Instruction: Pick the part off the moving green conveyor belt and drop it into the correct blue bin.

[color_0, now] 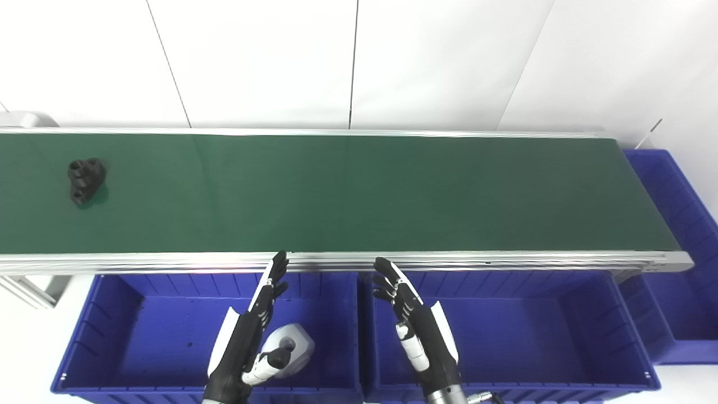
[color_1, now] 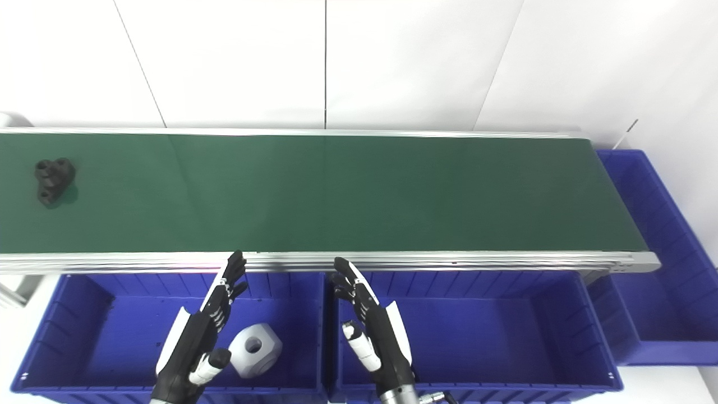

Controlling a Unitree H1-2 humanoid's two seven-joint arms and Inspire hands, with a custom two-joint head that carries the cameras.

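Note:
A small black part (color_0: 86,179) with round holes lies on the green conveyor belt (color_0: 348,191) at its far left; it also shows in the right eye view (color_1: 54,179). My left hand (color_0: 255,325) is open and empty, fingers straight, above the left blue bin (color_0: 112,314). My right hand (color_0: 412,320) is open and empty above the middle blue bin (color_0: 533,325). Both hands stay just short of the belt's near rail, far from the black part. A grey part (color_0: 291,348) with a round hole lies in the left bin beside my left hand.
A third blue bin (color_0: 679,235) stands past the belt's right end. The belt's metal rail (color_0: 505,259) runs between the bins and the belt. White wall panels stand behind the belt.

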